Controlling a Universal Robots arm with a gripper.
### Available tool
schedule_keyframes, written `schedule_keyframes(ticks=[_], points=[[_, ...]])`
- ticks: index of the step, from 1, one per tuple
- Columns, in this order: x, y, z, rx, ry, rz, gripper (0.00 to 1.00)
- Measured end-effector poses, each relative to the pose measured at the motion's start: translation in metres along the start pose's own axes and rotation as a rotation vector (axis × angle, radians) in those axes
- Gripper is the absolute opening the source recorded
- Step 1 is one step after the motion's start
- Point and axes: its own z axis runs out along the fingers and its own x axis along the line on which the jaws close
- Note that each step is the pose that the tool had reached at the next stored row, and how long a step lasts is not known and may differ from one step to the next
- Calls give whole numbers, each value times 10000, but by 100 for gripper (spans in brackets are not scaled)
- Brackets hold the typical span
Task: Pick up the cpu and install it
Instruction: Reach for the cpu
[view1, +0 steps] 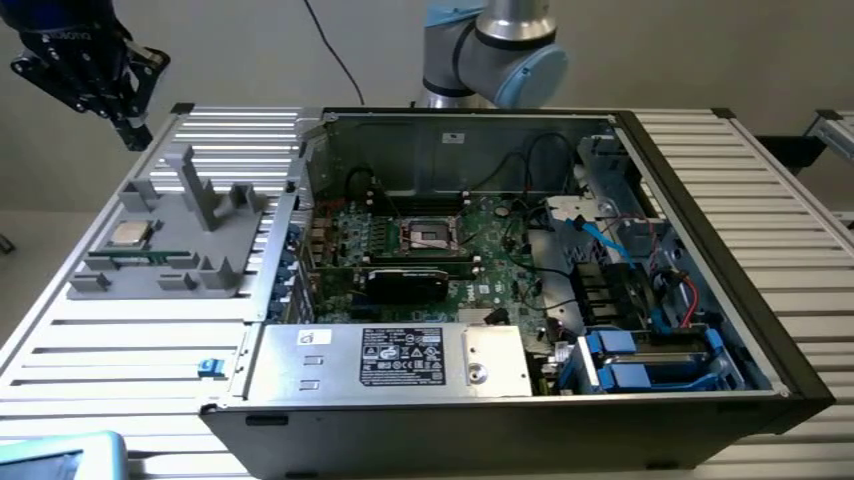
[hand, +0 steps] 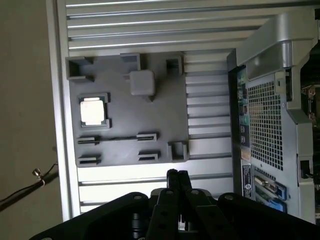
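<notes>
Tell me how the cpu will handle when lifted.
The cpu looks thin, flat and metal-topped, so it likely won't bend or roll. Being small, it's probably light. Seated between the grey holder's corner tabs, it may resist sliding.

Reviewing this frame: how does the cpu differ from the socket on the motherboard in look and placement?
Colour: the cpu has a pale silvery-beige top, while the socket is a silvery metal frame with a dark centre.
Place: the cpu lies on the grey holder outside the computer case, on the exterior view's left, while the socket sits on the green motherboard inside the case.
Shared: both are square and lie flat.
</notes>
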Motion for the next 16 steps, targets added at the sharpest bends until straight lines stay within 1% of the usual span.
schedule_keyframes(ticks=[2,5,7,16], points=[[70,53,13,1,-1,-1,12],[142,154,35,6,-2,-1,12],[227,205,49,6,-1,0,12],[647,339,112,6,-2,0,12]])
